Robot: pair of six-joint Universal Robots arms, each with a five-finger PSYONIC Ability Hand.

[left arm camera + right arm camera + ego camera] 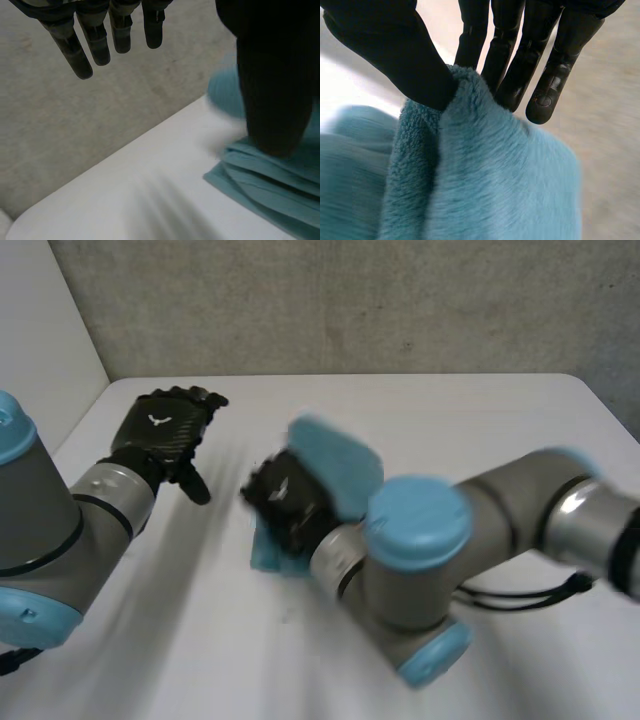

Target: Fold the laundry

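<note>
Soft, even, moderately bright light

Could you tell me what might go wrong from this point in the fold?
1. The right hand pinches just a small bit of the cloth between thumb and fingers; the fluffy pile could slip out.
2. The left hand hovers open, apart from the cloth, so nothing pins the lower layers on the table; they may drag or bunch.

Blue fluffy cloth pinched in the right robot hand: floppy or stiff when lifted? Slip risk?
Probably floppy: the blue cloth bends and drapes below where the right robot hand pinches it between thumb and fingers. Likely light for its bulk, judging by the thick, fluffy pile. Slipping seems unlikely, since the plush surface should give the fingers some grip.
</note>
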